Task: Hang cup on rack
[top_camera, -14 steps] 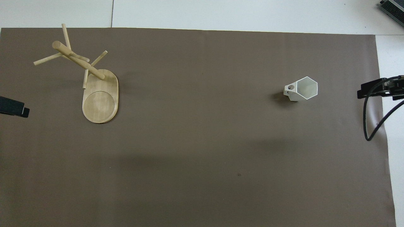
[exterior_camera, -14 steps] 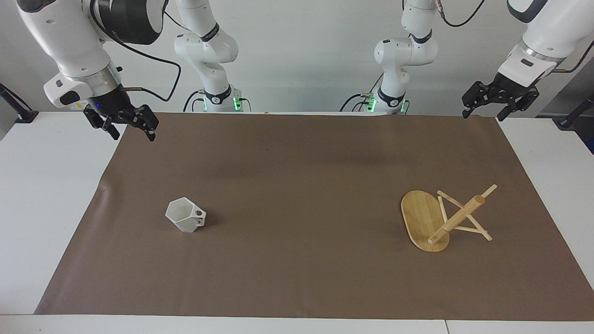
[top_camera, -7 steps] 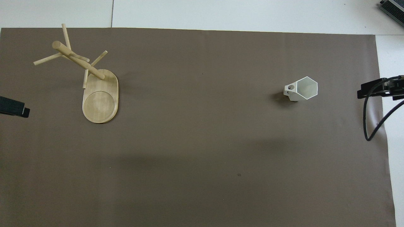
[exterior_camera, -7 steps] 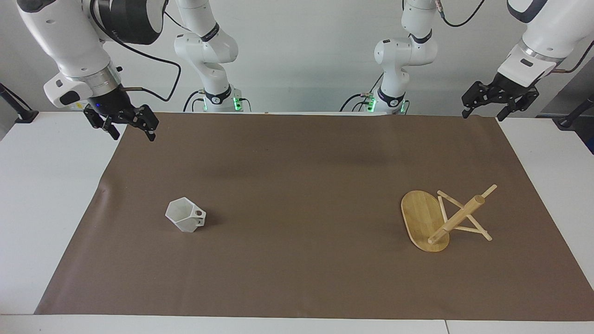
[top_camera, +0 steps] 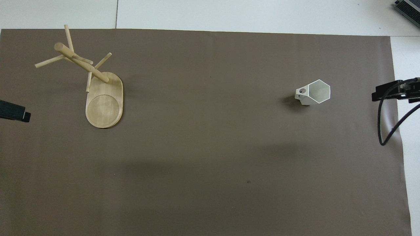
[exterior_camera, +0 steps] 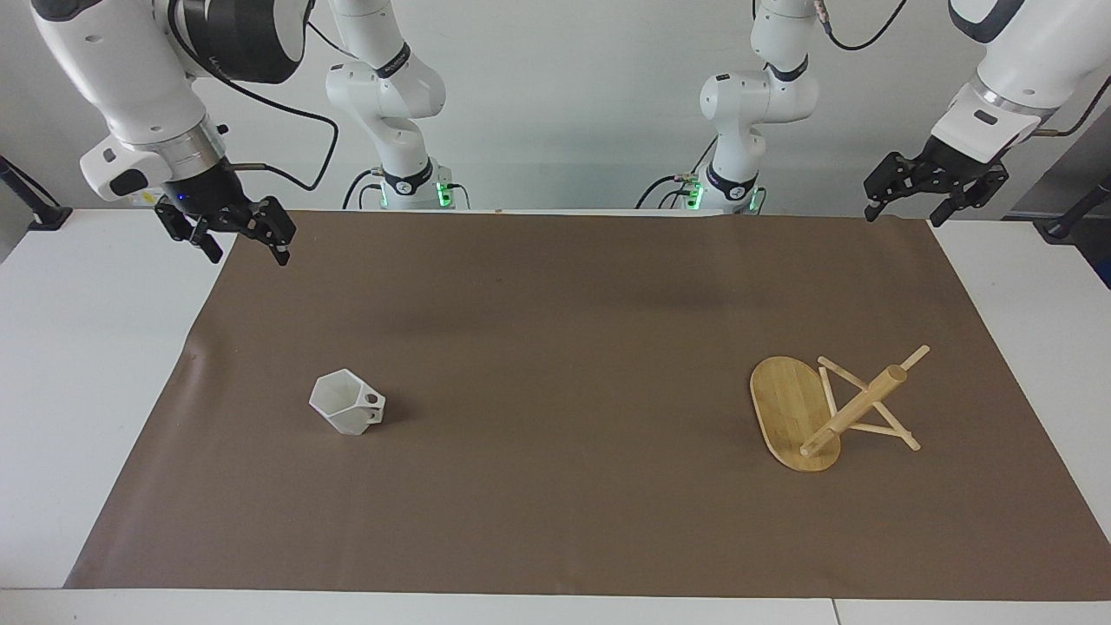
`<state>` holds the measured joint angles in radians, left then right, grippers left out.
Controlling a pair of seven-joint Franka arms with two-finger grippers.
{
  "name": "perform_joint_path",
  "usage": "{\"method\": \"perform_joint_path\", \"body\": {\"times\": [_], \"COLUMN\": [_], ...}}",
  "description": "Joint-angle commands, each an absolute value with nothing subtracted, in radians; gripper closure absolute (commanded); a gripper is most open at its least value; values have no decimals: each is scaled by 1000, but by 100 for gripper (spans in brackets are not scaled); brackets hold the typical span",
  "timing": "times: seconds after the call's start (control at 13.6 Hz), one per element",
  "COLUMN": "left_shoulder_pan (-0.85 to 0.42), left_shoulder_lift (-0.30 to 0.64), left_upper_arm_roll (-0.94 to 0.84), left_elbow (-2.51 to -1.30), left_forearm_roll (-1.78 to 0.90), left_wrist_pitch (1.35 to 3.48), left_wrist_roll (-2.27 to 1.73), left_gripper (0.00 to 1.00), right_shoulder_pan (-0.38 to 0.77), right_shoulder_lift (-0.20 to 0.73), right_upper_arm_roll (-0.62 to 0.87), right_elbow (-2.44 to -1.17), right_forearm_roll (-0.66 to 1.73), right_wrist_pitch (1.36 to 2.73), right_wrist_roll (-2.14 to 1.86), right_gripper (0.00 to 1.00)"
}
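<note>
Your cup [exterior_camera: 348, 411] stands upright on the mat [exterior_camera: 555, 365], well apart from both raised grippers: right gripper [exterior_camera: 242, 247] and left gripper [exterior_camera: 904, 213] both have fingers apart.

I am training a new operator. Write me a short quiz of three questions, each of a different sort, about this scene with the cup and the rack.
1. True or false: the white faceted mug already hangs on a peg of the bamboo mug tree.
2. Multiple choice: the mug stands toward which end of the brown mat? A) the left arm's end B) the right arm's end C) the middle
3. Fill in: the right tool and the left tool both hold ____.

Key:
1. False; the mug stands upright on the mat, apart from the mug tree.
2. B
3. Nothing; both are open, raised over the mat's ends.
</note>
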<state>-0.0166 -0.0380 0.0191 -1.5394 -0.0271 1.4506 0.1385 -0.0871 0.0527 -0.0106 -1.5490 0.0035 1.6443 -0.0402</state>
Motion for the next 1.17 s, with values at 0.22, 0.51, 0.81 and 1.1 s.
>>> {"method": "perform_joint_path", "body": {"times": [0.22,0.51,0.81,1.1], "left_shoulder_pan": [-14,-14,-14,-15], "left_shoulder_lift": [-58,-58,-58,-58], "left_upper_arm_roll": [17,17,17,15], "left_elbow": [-1563,-1563,-1563,-1563], "left_forearm_roll": [-12,-12,-12,-12], "left_wrist_pitch": [1459,1460,1460,1468], "left_wrist_roll": [132,132,132,147], "left_gripper": [0,0,0,0], "right_shoulder_pan": [-92,-94,-94,-94], "right_shoulder_lift": [28,35,116,202], "right_upper_arm_roll": [-5,-5,-5,-5], "right_elbow": [-1624,-1719,-1770,-1772], "right_forearm_roll": [-8,14,14,14], "right_wrist_pitch": [1764,1885,2006,2110], "right_wrist_roll": [-25,-21,-21,-17], "right_gripper": [0,0,0,0]}}
